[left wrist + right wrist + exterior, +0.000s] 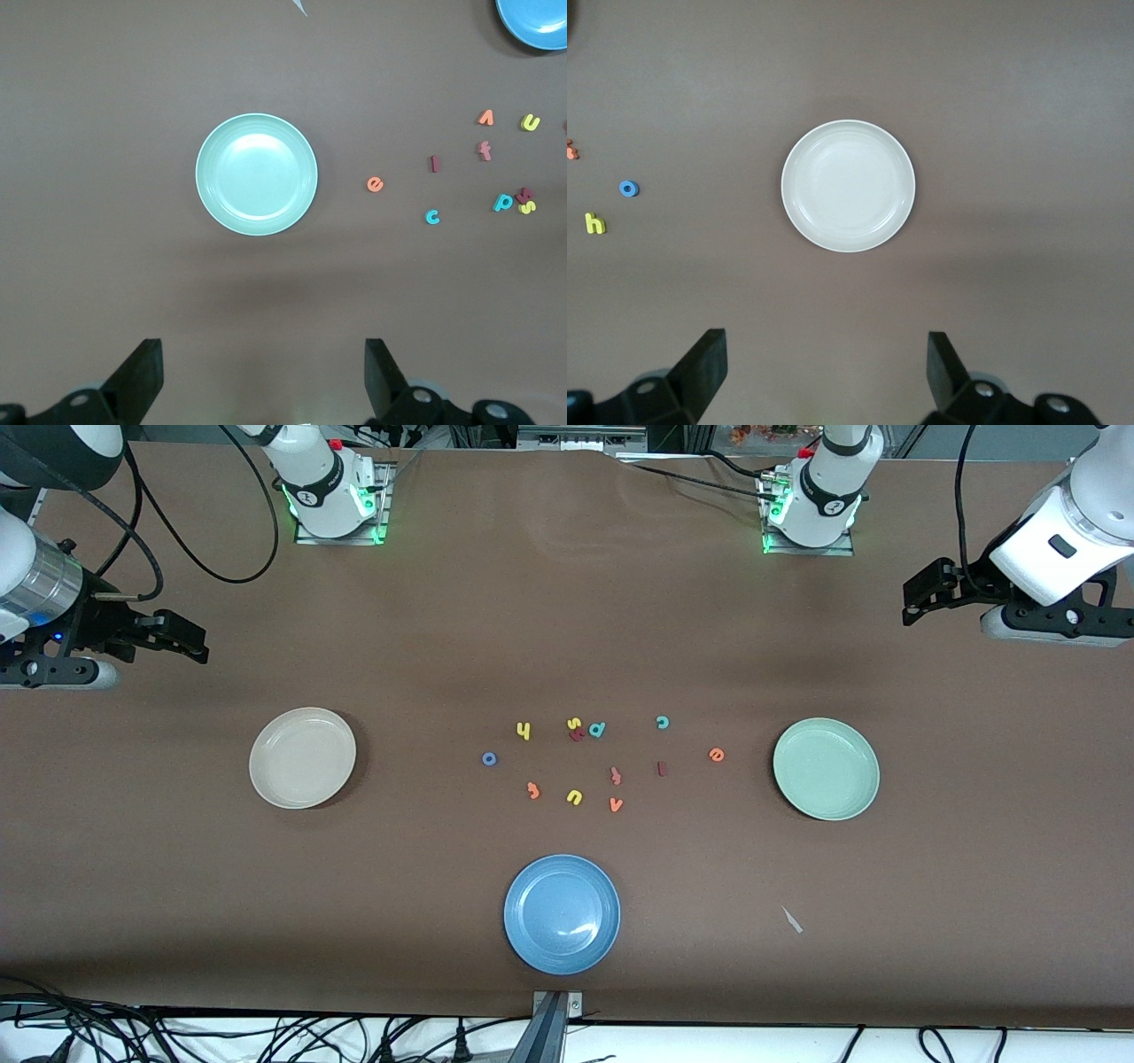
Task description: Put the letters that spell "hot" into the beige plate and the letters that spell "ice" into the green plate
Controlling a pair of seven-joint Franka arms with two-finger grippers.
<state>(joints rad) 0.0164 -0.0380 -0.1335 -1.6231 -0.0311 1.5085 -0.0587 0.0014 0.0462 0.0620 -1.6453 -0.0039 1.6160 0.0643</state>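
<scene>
Both pincers gape wide, holding nothing: the left gripper [257, 376] hangs above the table near the green plate [257, 174], the right gripper [824, 372] near the beige plate [848, 186]. All 6 wanted letters (h [524, 731], c [662, 723] among them) lie between the plates, likely unsorted so each arm serves its plate.

The front camera looks down from high across the table [177, 921] at both arms, while each wrist camera looks straight down on one plate also seen from the front: green plate [256, 174], beige plate [849, 186].

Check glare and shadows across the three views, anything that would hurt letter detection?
Front view: a bright glare streak on the blue plate, soft shadow beside the beige plate, letters evenly lit. Left wrist view: mild sheen on the green plate, a broad faint shadow band on the table. Right wrist view: similar band, letters sharp.
</scene>
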